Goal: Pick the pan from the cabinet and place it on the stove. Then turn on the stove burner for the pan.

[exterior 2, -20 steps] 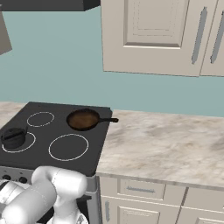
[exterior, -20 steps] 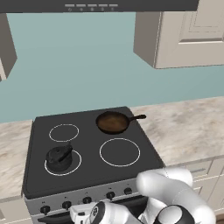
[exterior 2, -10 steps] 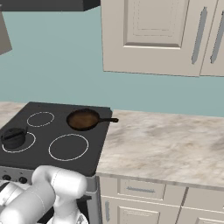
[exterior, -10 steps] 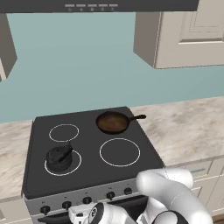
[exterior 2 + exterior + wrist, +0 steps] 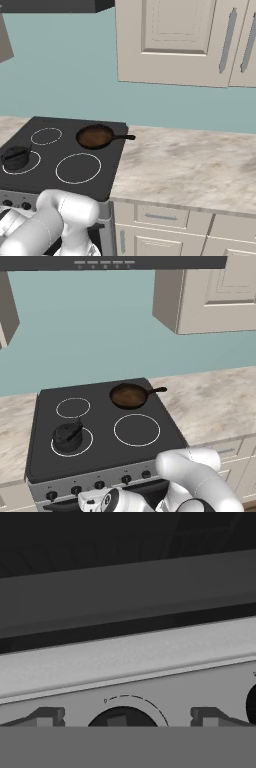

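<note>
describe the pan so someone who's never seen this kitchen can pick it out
Find the black stove set in the marble counter, below the hood. The pan sits on its back right burner, beside the counter. It is shallow and brown inside with a thin straight handle pointing right, unlike the squat black kettle at front left.

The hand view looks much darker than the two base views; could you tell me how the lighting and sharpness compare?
Hand view: dim and nearly grey, soft at close range, a knob between the open gripper tips. Left base view: evenly lit, sharp, no glare on the stove; the pan casts hardly any shadow. Right base view: equally bright, crisp.
</note>
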You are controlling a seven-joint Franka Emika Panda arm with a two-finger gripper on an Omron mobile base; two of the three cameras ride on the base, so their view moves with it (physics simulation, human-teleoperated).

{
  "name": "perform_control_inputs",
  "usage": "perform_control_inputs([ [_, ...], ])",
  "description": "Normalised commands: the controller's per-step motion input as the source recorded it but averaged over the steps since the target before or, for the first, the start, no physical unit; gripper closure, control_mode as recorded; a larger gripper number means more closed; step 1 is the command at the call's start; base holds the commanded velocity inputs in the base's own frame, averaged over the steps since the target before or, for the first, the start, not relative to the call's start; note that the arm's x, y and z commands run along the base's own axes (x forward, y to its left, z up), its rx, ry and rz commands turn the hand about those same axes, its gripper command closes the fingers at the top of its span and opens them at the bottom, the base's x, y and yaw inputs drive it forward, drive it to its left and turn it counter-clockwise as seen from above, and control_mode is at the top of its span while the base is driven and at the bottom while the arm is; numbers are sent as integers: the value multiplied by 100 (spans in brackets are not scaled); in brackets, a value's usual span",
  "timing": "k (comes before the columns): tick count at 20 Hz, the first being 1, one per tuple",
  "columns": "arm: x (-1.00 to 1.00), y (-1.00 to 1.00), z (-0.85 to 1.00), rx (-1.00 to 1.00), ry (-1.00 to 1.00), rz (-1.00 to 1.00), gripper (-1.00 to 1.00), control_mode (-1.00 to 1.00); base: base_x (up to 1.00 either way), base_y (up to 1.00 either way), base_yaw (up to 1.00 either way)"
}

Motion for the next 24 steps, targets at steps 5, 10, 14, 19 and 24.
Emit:
perform_control_inputs([
  [5, 0, -5, 3, 0, -3, 0, -100, -100, 0, 0, 0],
  [10, 0, -1, 0, 0, 0, 0, -100, -100, 0, 0, 0],
  [14, 0, 0, 0, 0, -1, 0, -100, -100, 0, 0, 0],
  [19, 0, 0, 3, 0, -2, 0, -100, -100, 0, 0, 0],
  [24, 0, 0, 7, 0, -1, 0, -100, -100, 0, 0, 0],
])
